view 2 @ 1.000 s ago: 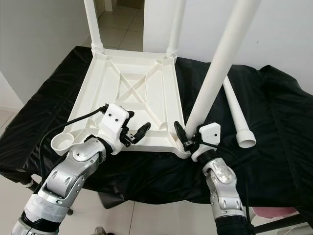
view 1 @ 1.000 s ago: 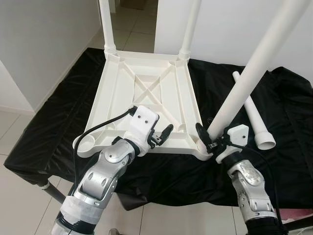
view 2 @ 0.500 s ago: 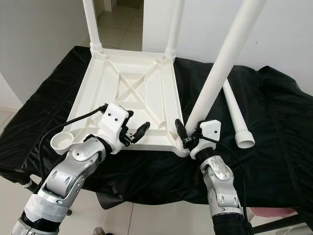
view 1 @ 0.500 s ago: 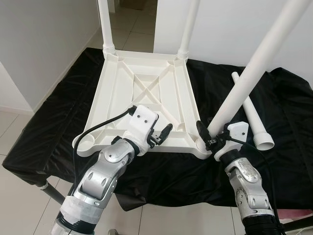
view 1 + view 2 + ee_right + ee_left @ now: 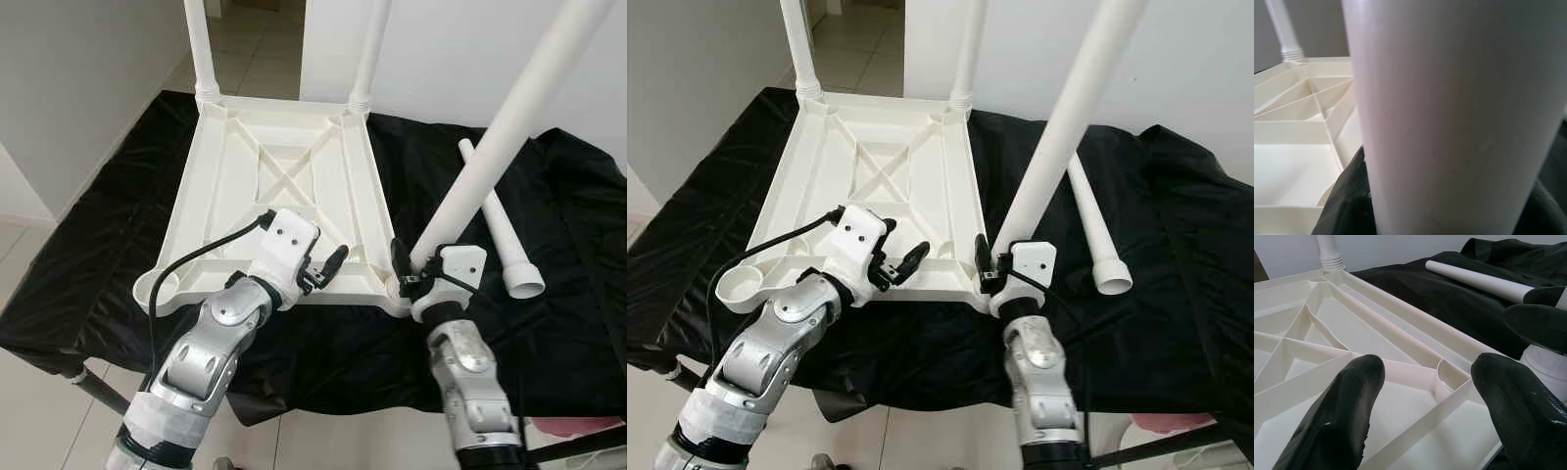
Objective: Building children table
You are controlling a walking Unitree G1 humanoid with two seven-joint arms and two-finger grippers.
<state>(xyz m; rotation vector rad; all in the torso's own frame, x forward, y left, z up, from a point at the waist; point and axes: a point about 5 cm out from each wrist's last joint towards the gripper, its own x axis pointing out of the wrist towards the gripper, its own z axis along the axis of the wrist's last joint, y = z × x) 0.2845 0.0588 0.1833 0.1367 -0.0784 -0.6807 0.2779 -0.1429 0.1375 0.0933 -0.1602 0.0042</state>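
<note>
Tabletop (image 5: 284, 186) lies upside down on black cloth (image 5: 118, 245), two legs up at far corners. Right gripper (image 5: 409, 277) clamps third leg (image 5: 490, 137), tilted, at near right corner socket. Left gripper (image 5: 323, 272) hovers w/ fingers apart over near edge; spare leg (image 5: 498, 223) lies on cloth to the right.

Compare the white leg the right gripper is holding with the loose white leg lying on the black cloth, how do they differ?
The held leg stands tilted at the tabletop's near right corner, clamped by the right gripper; the loose leg lies flat on the black cloth, untouched. The loose leg's hollow end shows; the held leg's base is hidden. Both are white tubes.
</note>
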